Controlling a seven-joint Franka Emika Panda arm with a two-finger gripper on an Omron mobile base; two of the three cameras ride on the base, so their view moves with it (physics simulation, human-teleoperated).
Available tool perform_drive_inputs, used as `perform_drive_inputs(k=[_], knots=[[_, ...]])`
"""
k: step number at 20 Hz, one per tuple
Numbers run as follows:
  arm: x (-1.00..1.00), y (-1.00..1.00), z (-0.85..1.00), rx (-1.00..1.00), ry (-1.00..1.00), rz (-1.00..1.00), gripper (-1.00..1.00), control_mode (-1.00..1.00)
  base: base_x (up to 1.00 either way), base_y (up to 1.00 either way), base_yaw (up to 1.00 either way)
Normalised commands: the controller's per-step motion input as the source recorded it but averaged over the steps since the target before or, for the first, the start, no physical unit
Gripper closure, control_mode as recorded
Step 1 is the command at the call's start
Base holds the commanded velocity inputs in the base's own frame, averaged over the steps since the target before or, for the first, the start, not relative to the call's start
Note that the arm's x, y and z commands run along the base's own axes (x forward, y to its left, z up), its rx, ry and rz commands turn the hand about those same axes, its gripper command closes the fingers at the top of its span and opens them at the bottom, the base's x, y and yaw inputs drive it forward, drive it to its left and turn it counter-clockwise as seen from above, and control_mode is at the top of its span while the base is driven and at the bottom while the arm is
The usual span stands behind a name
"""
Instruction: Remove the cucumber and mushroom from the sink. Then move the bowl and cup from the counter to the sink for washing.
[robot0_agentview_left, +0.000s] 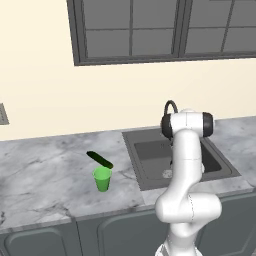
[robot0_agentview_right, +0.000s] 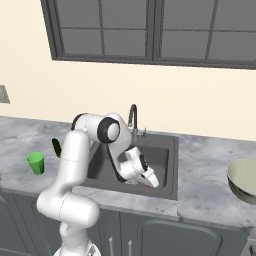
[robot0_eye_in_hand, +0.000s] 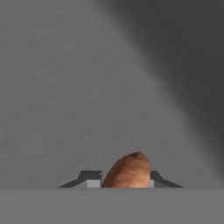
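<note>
Down in the dark grey sink (robot0_agentview_right: 161, 153), my gripper (robot0_eye_in_hand: 127, 182) has its two fingertips against either side of the small orange-brown mushroom (robot0_eye_in_hand: 129, 170), low over the basin floor. In the right base view the gripper (robot0_agentview_right: 150, 184) reaches down near the sink's front wall. The dark green cucumber (robot0_agentview_left: 100, 159) lies on the marbled counter (robot0_agentview_left: 45, 165) left of the sink (robot0_agentview_left: 150, 149), just behind the upright green cup (robot0_agentview_left: 102, 179). From the right the cup (robot0_agentview_right: 35, 163) and cucumber (robot0_agentview_right: 56, 147) appear at the far left. The pale bowl (robot0_agentview_right: 244, 181) sits on the counter at the right edge.
A curved metal faucet (robot0_agentview_right: 132, 118) stands at the sink's back edge, close behind my arm. Dark cabinet doors (robot0_agentview_left: 125, 232) run under the counter. A window (robot0_agentview_left: 160, 27) fills the wall above.
</note>
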Motion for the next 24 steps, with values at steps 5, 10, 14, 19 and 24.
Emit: perform_drive_inputs(k=[5,10,14,19,24], knots=[[-0.19,-0.2,-0.03,0.0,-0.1,0.0,1.0,-1.0,0.0,0.0,0.0],[-0.08,-0.09,0.12,0.0,-0.09,0.0,1.0,-1.0,0.0,0.0,0.0],[-0.09,-0.04,0.18,0.0,0.0,0.0,1.0,-1.0,0.0,0.0,0.0],[-0.09,0.0,0.21,0.0,0.0,0.0,1.0,-1.0,0.0,0.0,0.0],[-0.11,0.0,0.22,0.0,0.0,0.0,1.0,-1.0,0.0,0.0,0.0]])
